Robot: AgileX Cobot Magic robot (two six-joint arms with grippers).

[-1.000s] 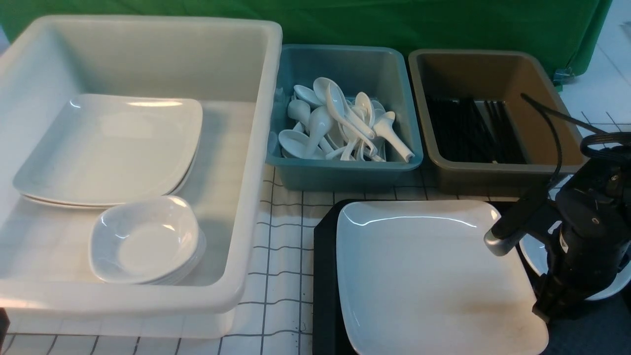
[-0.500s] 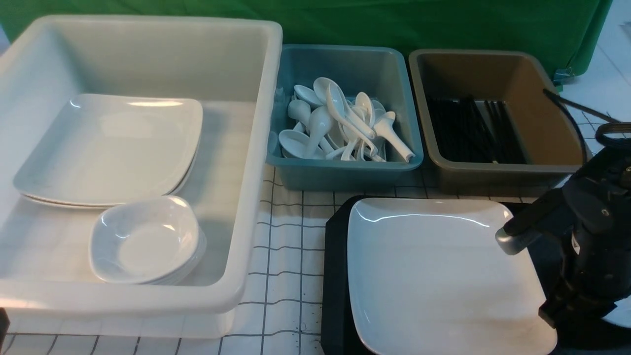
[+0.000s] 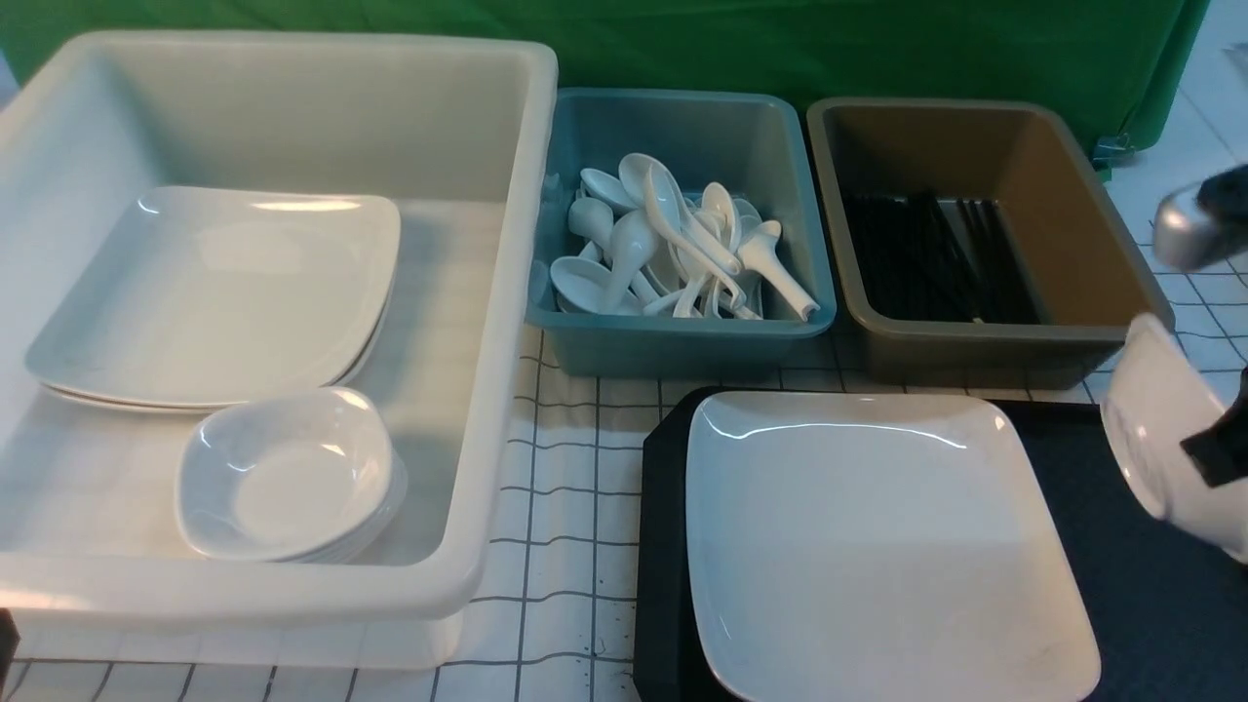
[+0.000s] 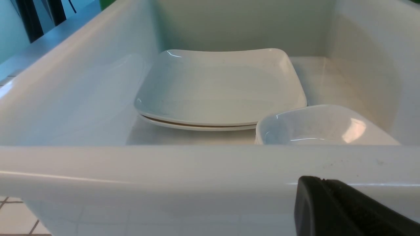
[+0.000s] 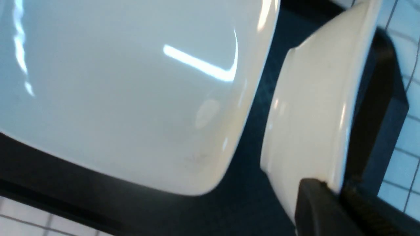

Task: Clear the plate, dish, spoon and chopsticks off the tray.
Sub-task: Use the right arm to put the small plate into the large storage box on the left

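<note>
The large white square plate (image 3: 877,546) lies on the black tray (image 3: 1121,585) at the front right. My right gripper (image 5: 334,193) is shut on the rim of the small white dish (image 3: 1155,439). It holds the dish tilted on edge above the tray's right end, beside the plate (image 5: 131,82). One black finger (image 3: 1214,453) shows against the dish at the frame's right edge. My left gripper (image 4: 323,183) is shut and empty, close to the front wall of the white tub (image 4: 164,170). No spoon or chopsticks show on the tray.
The white tub (image 3: 487,322) at the left holds stacked plates (image 3: 214,292) and small dishes (image 3: 283,473). A teal tub (image 3: 682,341) holds several white spoons. A brown tub (image 3: 1072,224) holds black chopsticks. Checked cloth covers the table.
My right gripper shut on the dish's rim and lifted it up and to the right off the tray. The tray and plate slid slightly to the right.
</note>
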